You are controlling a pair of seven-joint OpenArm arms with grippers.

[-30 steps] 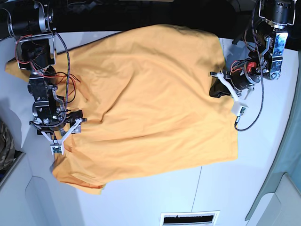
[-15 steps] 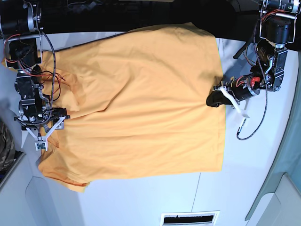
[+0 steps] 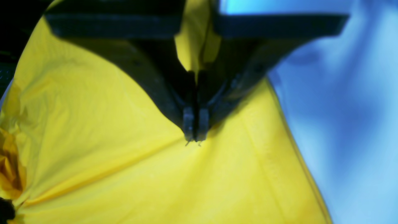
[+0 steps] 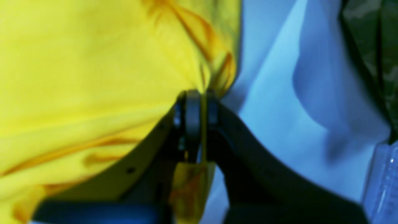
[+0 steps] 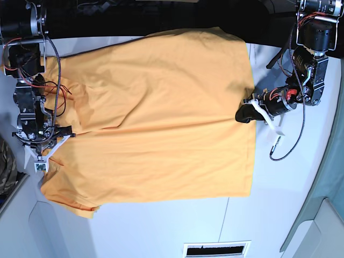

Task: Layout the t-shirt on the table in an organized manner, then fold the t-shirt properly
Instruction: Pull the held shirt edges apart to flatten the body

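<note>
Base view, t-shirt (image 5: 156, 118) spread on table (image 5: 177, 226), left tool (image 5: 252, 110) and right tool (image 5: 43, 156) pinching its edges, camouflage cloth (image 5: 6, 166) beside.

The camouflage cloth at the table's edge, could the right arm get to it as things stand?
Probably not yet. The right gripper is shut on the t-shirt edge, though the camouflage cloth lies close beside it with bare table between.

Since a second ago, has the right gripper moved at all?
Yes. In the base view the right gripper, shut on the t-shirt, has shifted toward the table's left edge, stretching the shirt flatter.
</note>
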